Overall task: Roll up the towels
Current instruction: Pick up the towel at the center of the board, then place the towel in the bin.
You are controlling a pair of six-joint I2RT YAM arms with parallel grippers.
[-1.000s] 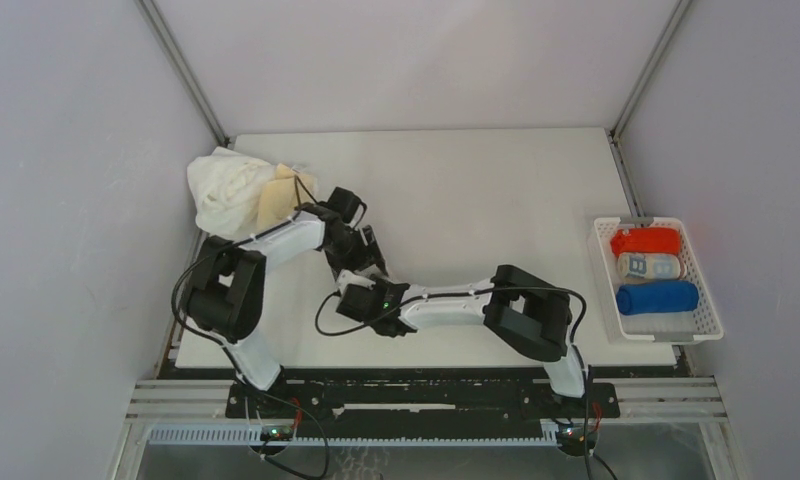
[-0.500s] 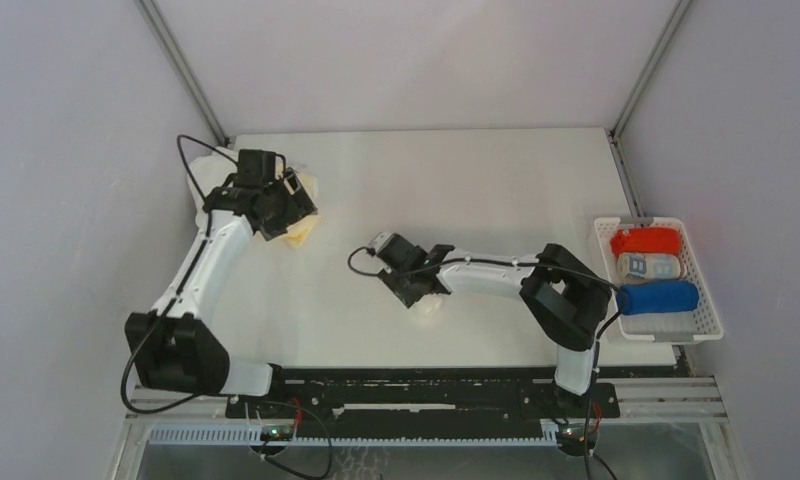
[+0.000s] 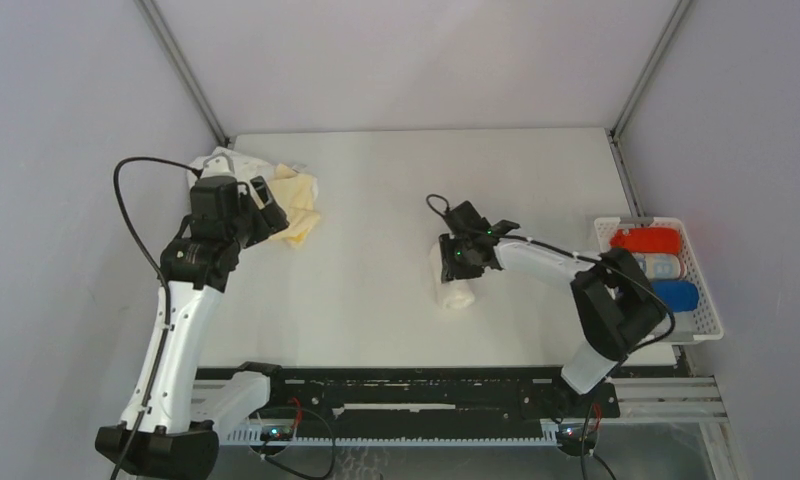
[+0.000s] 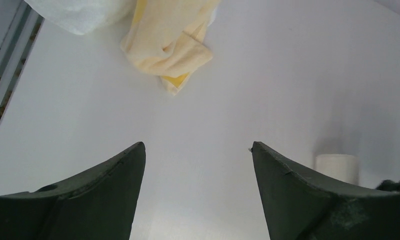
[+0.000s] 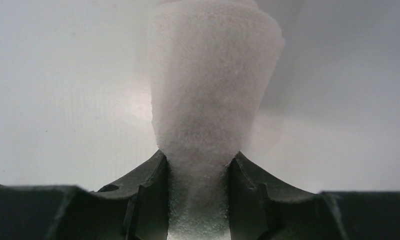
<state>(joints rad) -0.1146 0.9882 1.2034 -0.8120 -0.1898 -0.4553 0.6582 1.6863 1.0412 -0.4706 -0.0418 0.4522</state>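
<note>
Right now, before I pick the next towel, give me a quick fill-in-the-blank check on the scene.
The right gripper is ____ on the rolled towel.
The left gripper stands ____, holding nothing.
The basket holds ____ rolled towels.
The loose towel nearest the left gripper is pale ____.
Missing words: shut; open; three; yellow.

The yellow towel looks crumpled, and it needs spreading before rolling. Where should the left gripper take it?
Probably the loose corner of the yellow towel nearest the left gripper, taken from above: it sticks out flat, clear of the white towel.
</note>
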